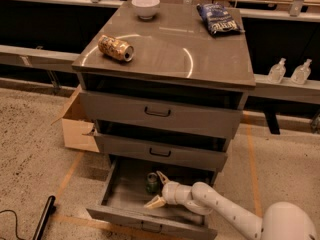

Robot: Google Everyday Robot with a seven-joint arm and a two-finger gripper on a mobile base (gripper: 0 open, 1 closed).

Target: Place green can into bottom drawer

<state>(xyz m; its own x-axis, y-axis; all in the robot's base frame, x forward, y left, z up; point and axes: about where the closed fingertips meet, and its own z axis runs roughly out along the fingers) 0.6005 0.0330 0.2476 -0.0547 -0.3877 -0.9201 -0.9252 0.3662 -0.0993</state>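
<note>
The green can (152, 183) stands upright inside the open bottom drawer (125, 215), near its back middle. My gripper (158, 189) reaches into the drawer from the right on a white arm. Its two pale fingers are spread apart, one above and one below, just right of the can. The can sits free between and slightly beyond the fingertips.
A gold-tan can (116, 48) lies on its side on the cabinet top, with a white bowl (145, 6) and a blue chip bag (219, 18) behind. A cardboard box (77, 126) stands left of the cabinet. Two clear bottles (289, 72) sit on the right ledge.
</note>
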